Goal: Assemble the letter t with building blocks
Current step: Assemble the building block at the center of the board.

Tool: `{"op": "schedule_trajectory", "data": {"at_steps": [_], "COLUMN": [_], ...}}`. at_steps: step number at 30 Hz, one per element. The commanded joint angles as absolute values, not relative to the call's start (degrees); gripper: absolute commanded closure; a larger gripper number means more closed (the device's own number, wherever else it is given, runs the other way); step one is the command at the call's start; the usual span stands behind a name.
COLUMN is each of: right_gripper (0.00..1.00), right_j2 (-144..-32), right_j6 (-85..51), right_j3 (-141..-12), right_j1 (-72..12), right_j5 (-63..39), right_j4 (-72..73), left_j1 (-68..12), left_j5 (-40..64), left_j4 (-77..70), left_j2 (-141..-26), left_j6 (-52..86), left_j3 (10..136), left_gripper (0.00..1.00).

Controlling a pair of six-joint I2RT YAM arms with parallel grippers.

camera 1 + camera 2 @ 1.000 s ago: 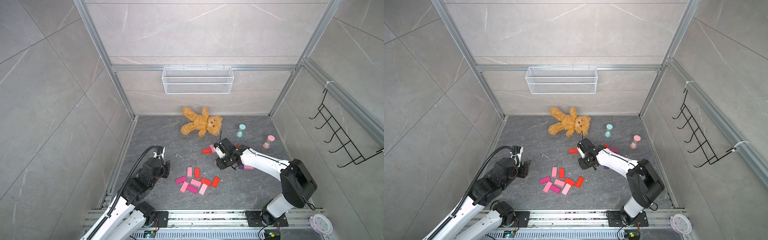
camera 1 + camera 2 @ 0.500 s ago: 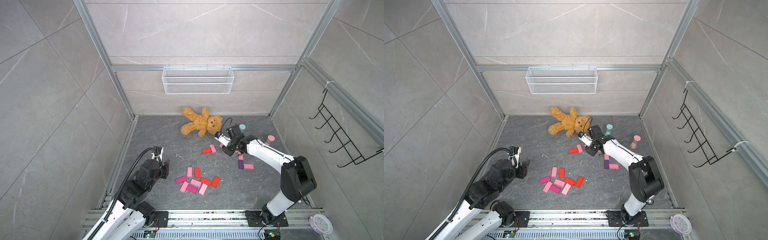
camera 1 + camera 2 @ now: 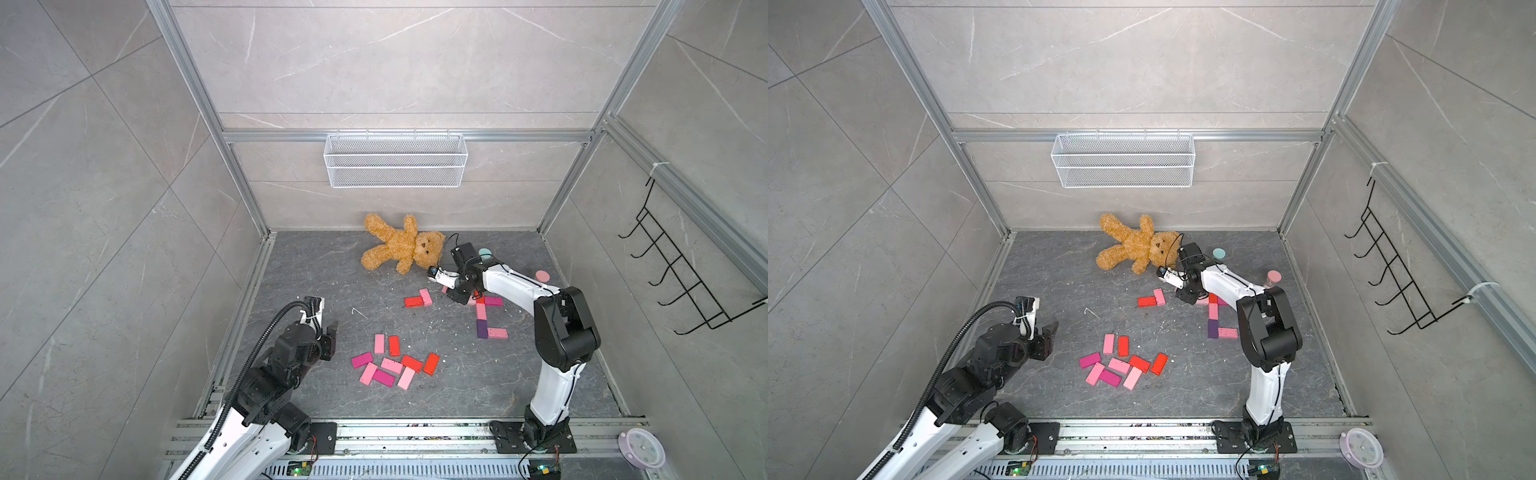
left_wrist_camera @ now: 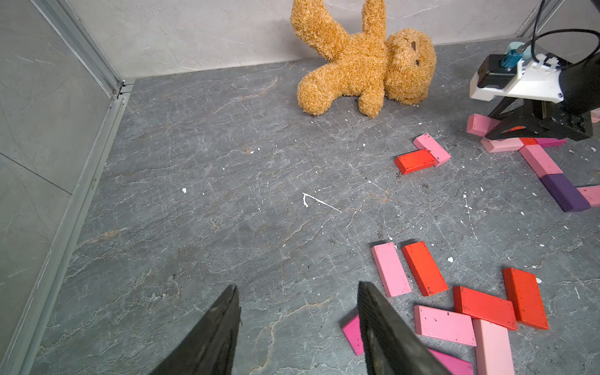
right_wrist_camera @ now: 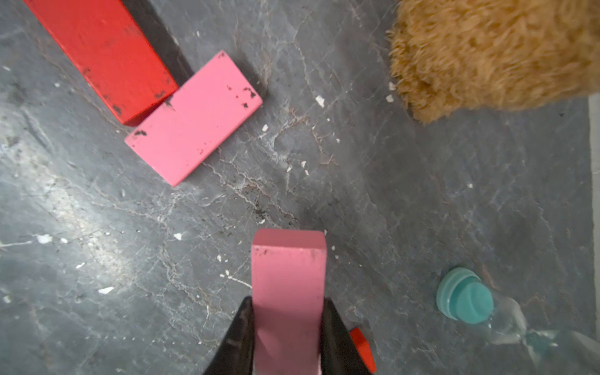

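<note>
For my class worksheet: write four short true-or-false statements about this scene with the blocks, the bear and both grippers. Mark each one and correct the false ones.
1. The right gripper has its fingers shut on a light pink block. True.
2. The left gripper holds a red block. False: its fingers are apart with nothing between them.
3. The teddy bear sits upright. False: it lies flat on the floor by the back wall.
4. Exactly one purple block is in view. True.
</note>
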State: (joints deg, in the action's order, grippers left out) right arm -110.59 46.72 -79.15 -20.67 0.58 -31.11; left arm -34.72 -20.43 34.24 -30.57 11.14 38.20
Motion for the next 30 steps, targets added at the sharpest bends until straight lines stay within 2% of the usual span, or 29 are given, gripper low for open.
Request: {"op": "schedule_trajectory", "data": {"at_steps": [1,16,30], "right_gripper": [1.0,1.0,1.0], "right_j2": [-113.43,-118.61,-121.12], "right_j6": [48.87,54.97,54.76], "right_j3": [-82.5,-85.24,-86.72], "right_j1": [-21.01,-23.75,-25.21], "right_j5": [-0.46,1.25,2.24], "right_j4": [-34.2,-37.67,-40.53], "left_j1": [-34.62,-34.58,-34.61], "left_j5": [-20.21,-20.47,-20.65], "left_j4": [32.09,31.35,30.95], "left_j2": [-29.98,-29.25,-28.39], "left_j6": [10.09,9.35,9.12], "left_j3": [37.98,37.39,36.89], "left_gripper": [0.4,0.4,0.4]}}
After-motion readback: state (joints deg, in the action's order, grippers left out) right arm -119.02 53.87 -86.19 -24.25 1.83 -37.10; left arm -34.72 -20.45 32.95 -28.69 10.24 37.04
